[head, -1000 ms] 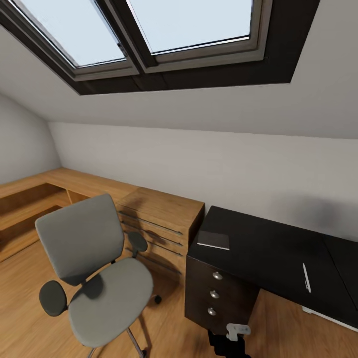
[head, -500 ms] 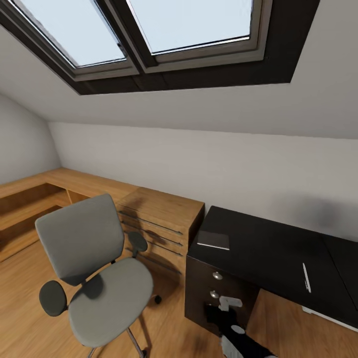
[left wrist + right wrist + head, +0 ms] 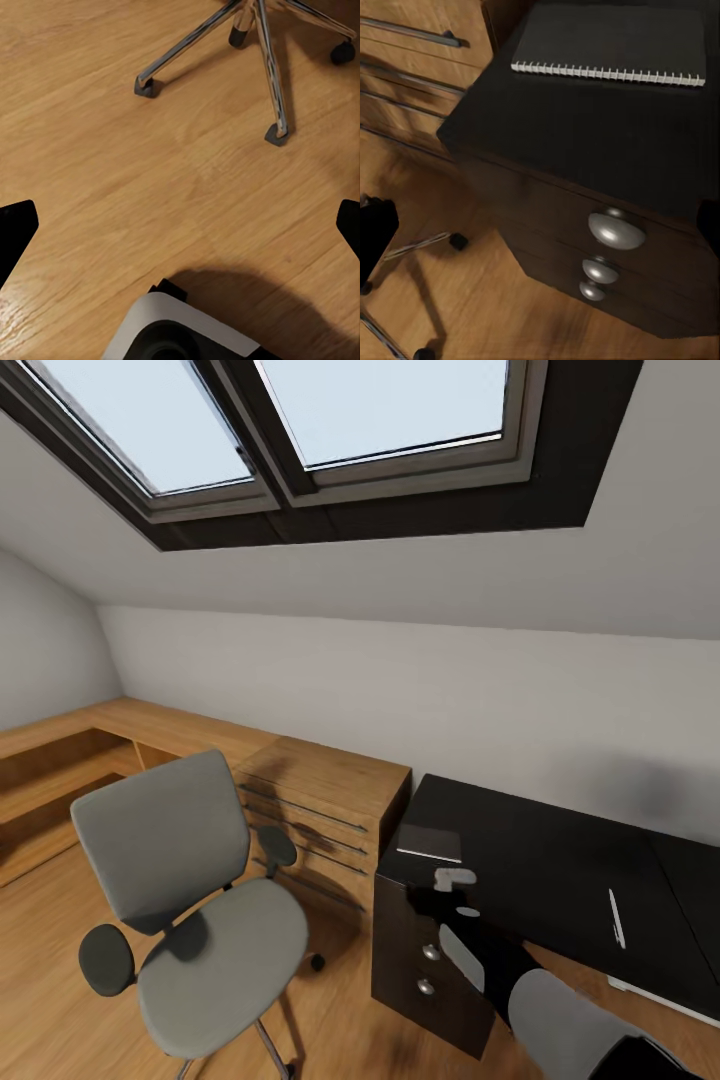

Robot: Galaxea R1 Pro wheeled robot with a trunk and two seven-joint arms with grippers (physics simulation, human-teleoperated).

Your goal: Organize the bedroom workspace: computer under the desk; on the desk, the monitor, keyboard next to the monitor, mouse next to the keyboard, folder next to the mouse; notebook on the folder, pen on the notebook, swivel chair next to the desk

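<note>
The table (image 3: 560, 860) carries the notebook (image 3: 429, 843) at its near corner and the pen (image 3: 616, 918) well off to the side, while the swivel chair (image 3: 190, 900) stands apart. The right gripper (image 3: 452, 890) hovers just short of the notebook, jaws wide and empty; the left gripper's jaws are spread above the floor (image 3: 112, 172). Looks like the notebook pick is in hand: next, ease forward over its spiral edge and close.

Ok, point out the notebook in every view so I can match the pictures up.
Head view: the notebook lies flat at the near left corner of the desk, just beyond the right gripper.
Right wrist view: the notebook lies on the desk top, spiral edge toward the camera.
Left wrist view: floor and chair legs; no notebook there.
Shared landmark: the round drawer knobs below the notebook's corner.
</note>
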